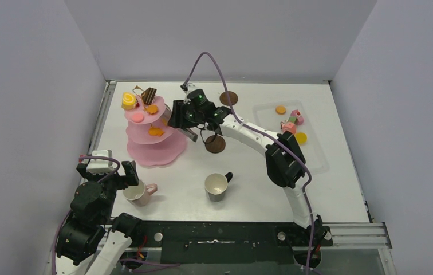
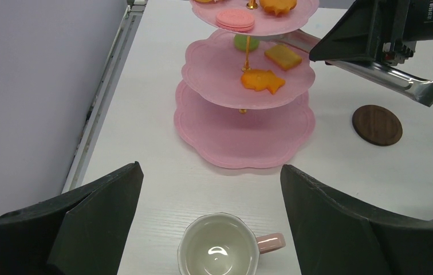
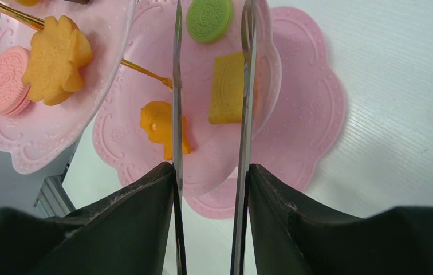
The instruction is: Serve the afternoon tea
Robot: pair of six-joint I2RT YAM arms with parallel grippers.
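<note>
The pink three-tier stand at the back left carries several toy pastries. My right gripper is shut on the long metal tongs, one arm against each finger. The tong arms reach over the middle tier, with a green cookie and a yellow biscuit between them. An orange fish pastry lies just left of them. My left gripper hangs open over the pink mug, apart from it. The black mug stands at centre front. One brown coaster lies beside the stand, the other at the back.
A clear plastic tray at the right holds several more small pastries. Grey walls close in the left, back and right sides. The right arm stretches diagonally across the table from its base at the front right.
</note>
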